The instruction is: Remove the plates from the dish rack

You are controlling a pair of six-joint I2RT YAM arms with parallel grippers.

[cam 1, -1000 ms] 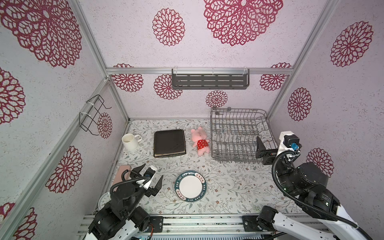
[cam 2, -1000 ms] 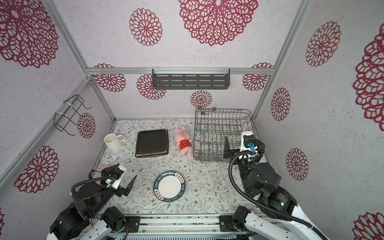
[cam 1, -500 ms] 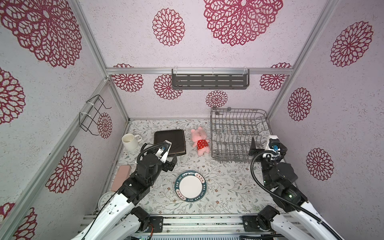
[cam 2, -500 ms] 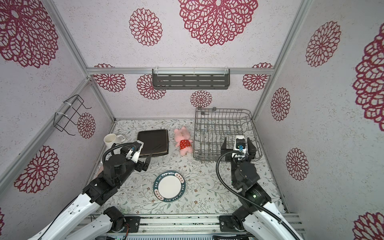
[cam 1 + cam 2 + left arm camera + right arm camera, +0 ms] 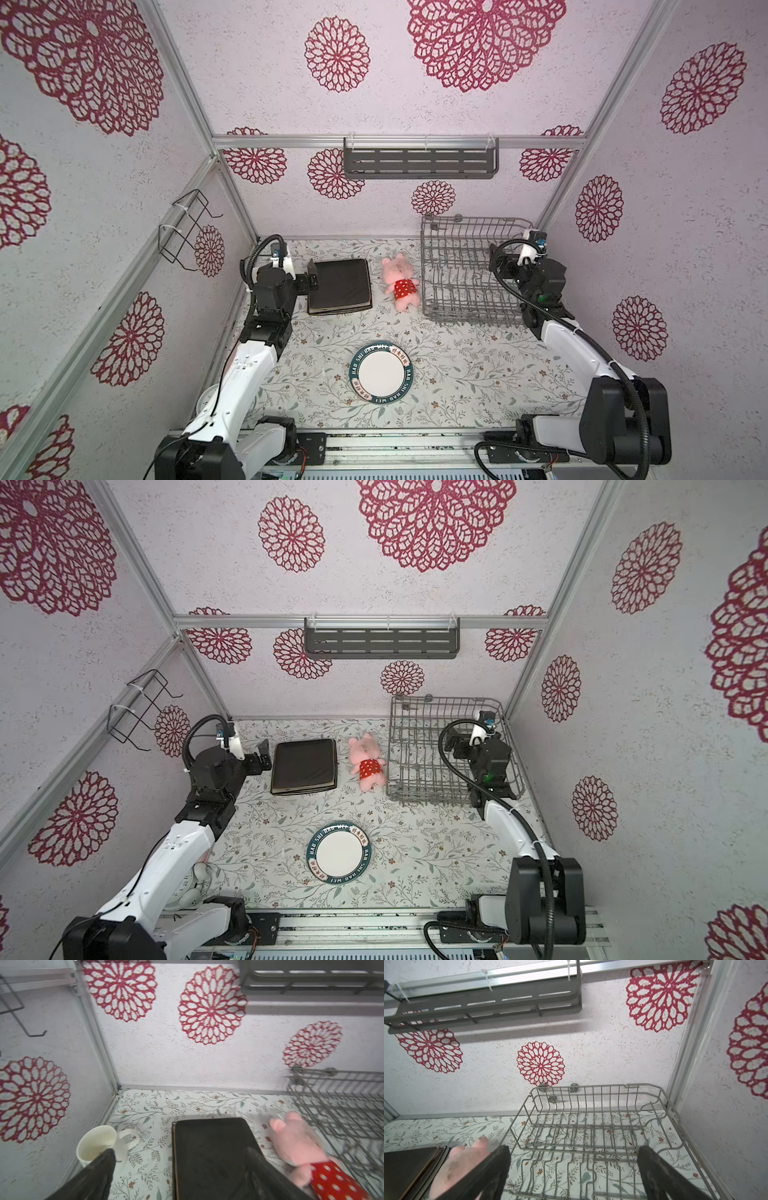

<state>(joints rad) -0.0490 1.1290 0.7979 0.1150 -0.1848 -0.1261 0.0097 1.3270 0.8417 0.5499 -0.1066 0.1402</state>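
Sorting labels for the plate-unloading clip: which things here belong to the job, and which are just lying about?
Job: dish rack, dark square plates, round plate.
Lying about: plush pig, mug, shelf, wire holder.

Left arm [image 5: 249,374] is lying stretched forward, elbow low, wrist raised. Left gripper [image 5: 179,1152] is facing forward, jaws standing wide, gripping nothing. Right arm [image 5: 582,353] is mirroring it, right gripper [image 5: 574,1149] gaping wide, empty.
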